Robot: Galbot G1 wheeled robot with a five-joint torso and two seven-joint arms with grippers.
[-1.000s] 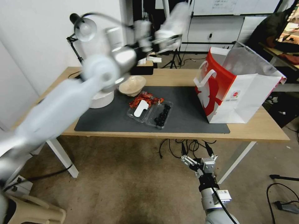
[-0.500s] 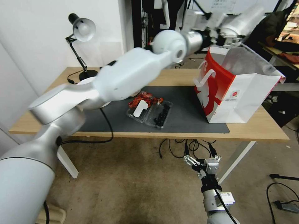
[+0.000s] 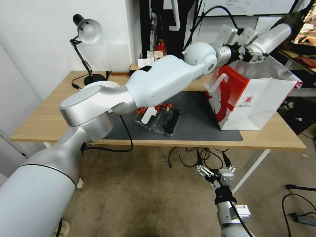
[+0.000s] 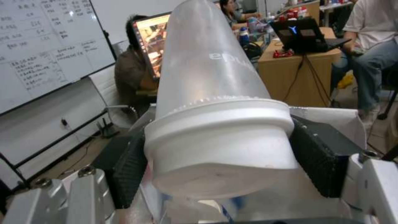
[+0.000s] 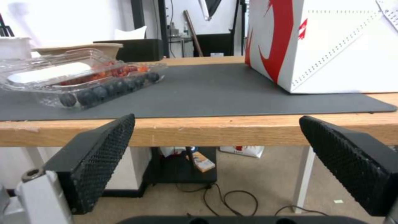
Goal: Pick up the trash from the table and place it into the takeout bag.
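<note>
My left gripper (image 3: pixel 251 49) is raised over the open top of the takeout bag (image 3: pixel 253 102), shut on the clear plastic lidded cup (image 3: pixel 273 38). In the left wrist view the black pads (image 4: pixel 128 168) squeeze the cup (image 4: pixel 211 93) at its white lid. The bag stands upright on the right of the table (image 3: pixel 42 121). Red wrappers (image 3: pixel 162 106) lie on the dark mat (image 3: pixel 197 121) beside a clear tray of dark berries (image 3: pixel 169 123). The tan bowl (image 5: pixel 79 48) sits behind that tray (image 5: pixel 83 84). My right gripper (image 3: pixel 215 171) hangs open below the table's front edge (image 5: pixel 232 130).
A desk lamp (image 3: pixel 87 29) stands at the table's back left. My left arm spans the table's middle and hides part of it. Cables lie on the floor under the table. The mat between tray and bag (image 5: pixel 331 46) is bare.
My left arm has swung from the table's back left to above the bag, carrying the cup. The right gripper has barely moved and stays open.
</note>
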